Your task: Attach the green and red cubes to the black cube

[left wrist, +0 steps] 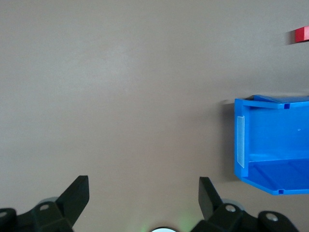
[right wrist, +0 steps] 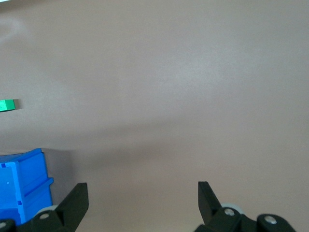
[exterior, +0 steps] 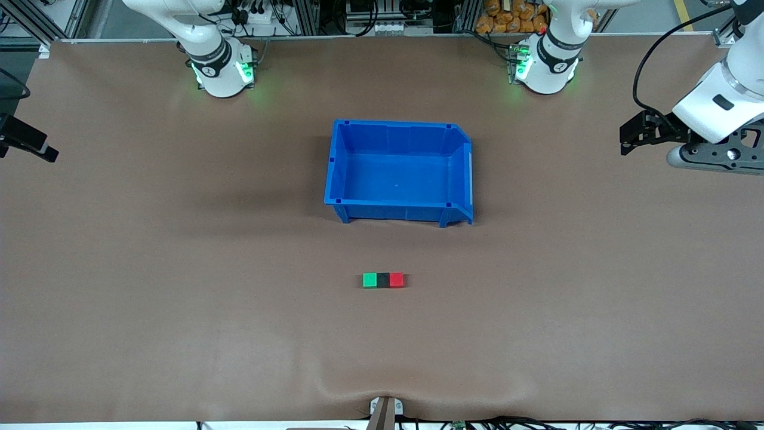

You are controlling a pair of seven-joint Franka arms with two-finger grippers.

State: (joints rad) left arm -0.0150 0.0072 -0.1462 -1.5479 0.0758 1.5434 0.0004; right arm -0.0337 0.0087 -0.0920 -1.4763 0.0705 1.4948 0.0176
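Cubes: you see green cube, black cube, red cube joined in a row, nearer the camera than the blue bin, well apart from both grippers.
Left gripper: wide open, empty, waiting over its table end.
Right gripper: wide open, empty.

Red cube, green cube cut by wrist-view edges.
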